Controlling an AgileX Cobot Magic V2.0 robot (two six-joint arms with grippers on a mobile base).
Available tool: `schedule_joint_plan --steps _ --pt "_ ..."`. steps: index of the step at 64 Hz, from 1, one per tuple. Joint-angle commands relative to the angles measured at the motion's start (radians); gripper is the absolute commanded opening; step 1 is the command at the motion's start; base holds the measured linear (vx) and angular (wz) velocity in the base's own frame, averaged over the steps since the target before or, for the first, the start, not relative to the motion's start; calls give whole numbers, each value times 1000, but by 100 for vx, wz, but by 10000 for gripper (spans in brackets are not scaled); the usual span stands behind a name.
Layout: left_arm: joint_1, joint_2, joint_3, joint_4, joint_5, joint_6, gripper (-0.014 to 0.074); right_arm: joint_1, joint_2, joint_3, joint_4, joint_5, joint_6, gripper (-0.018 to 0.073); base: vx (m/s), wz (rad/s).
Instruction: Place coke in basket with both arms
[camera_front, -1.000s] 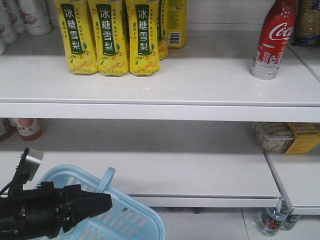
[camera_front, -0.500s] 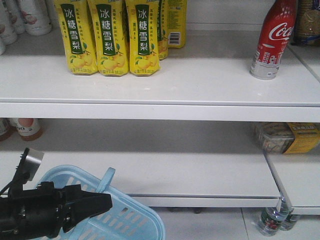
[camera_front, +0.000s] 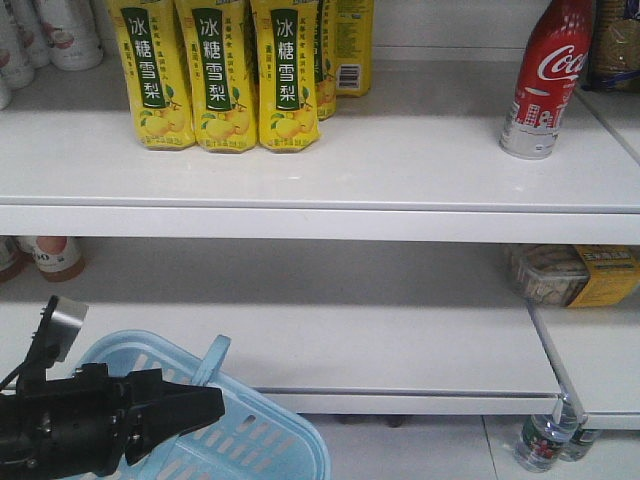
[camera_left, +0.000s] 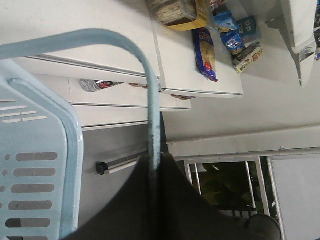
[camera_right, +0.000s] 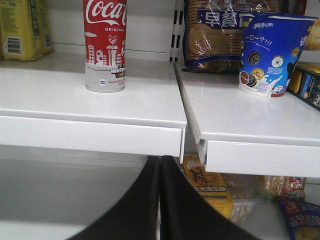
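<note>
The coke (camera_front: 535, 85) stood upright on the upper shelf (camera_front: 400, 160), far over to the right and well apart from the row of yellow drink cartons (camera_front: 215, 75) at the left of that shelf. Seen from the right wrist, the can was ahead and up to the left of the right gripper (camera_right: 160, 162). That gripper's jaws were pressed flat together with nothing between them, low beneath the shelf edge and clear of the can. To the right of the can, across the joint onto the next shelf board, sat a bag of biscuits (camera_right: 212, 35) and a blue snack cup (camera_right: 267, 55).

Down at the bottom left, the basket (camera_front: 250, 440) was in front of the lower shelf (camera_front: 400, 350). The left gripper (camera_left: 156, 161) had its jaws clamped on the basket's handle (camera_left: 150, 90), and the pale blue strip ran out from between them and curved over towards the basket's rim. In the front view the left arm (camera_front: 60, 430) reached in from the left edge, with a small grey camera block (camera_front: 62, 325) above it. Two clear bottles (camera_front: 545, 440) stood on another shelf board under the lower shelf at the right.
</note>
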Motion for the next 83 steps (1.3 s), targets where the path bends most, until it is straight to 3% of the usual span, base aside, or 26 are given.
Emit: schedule_joint_plan --steps 1,23,58,83 --pt "-4 -23 -26 -99 48 5 -6 0 14 -34 -1 -70 -7 -10 0 0" --pt "-4 -23 -26 -99 48 5 -6 0 14 -34 -1 -70 -8 43 0 0" --pt "-4 -23 -26 -99 48 5 -6 0 14 -34 -6 -70 -8 390 0 0" --pt "-4 -23 -26 -99 48 5 -6 0 14 -34 -9 -71 -12 452 0 0"
